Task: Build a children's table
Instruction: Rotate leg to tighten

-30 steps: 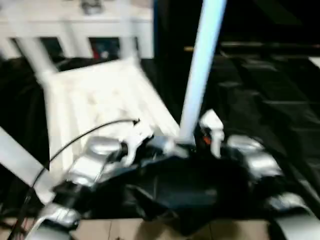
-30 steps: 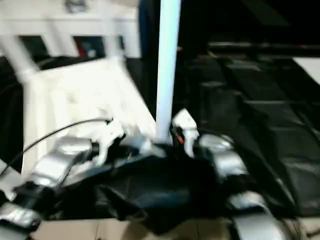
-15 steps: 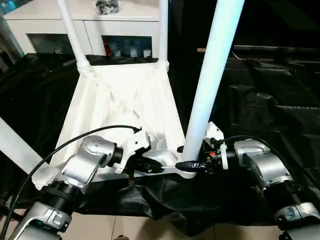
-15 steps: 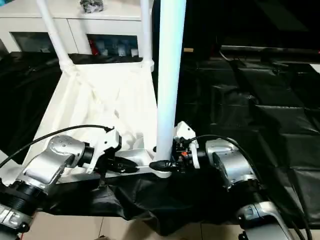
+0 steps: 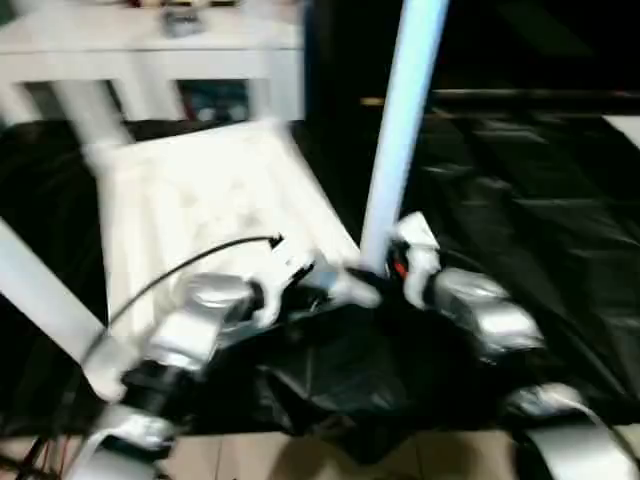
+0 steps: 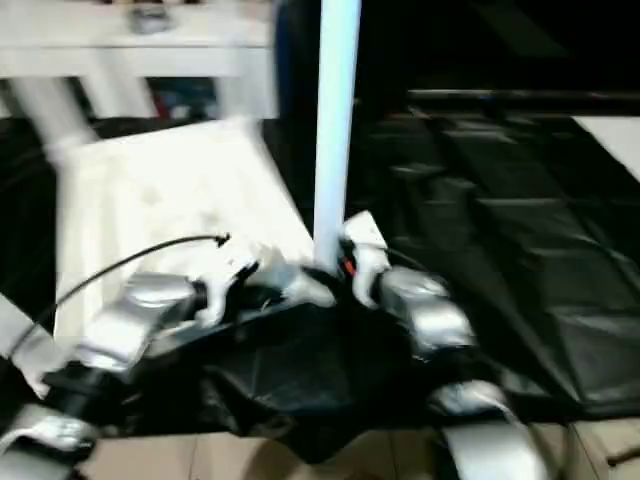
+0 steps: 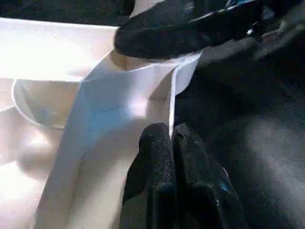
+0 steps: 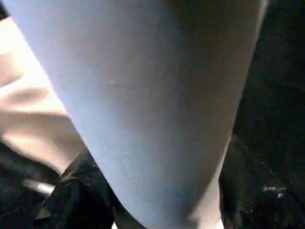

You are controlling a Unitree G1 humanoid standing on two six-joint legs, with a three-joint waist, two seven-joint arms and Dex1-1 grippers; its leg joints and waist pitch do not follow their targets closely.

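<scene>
The children's table lies upside down: its white tabletop (image 5: 200, 200) rests on a black cloth with its legs pointing up. The near right leg (image 5: 400, 130) stands in its corner socket (image 7: 157, 71). My right gripper (image 5: 385, 270) is wrapped around that leg's base, and one of its black fingers (image 7: 181, 28) lies against the leg just above the socket. The leg (image 8: 152, 105) sits close between its jaws. My left gripper (image 7: 170, 131) is shut on the tabletop's thin front rim right beside that socket. Other legs rise at the near left (image 5: 40, 290) and far corners (image 5: 85, 115).
A white cabinet (image 5: 150, 40) stands just behind the tabletop. The creased black cloth (image 5: 520, 180) spreads to the right and hangs over the front edge. Light floor (image 5: 330, 460) shows below it, between my forearms.
The head views have swung and blurred, so the camera is moving. Both grippers stay at the near right corner. The leg still stands upright there.
</scene>
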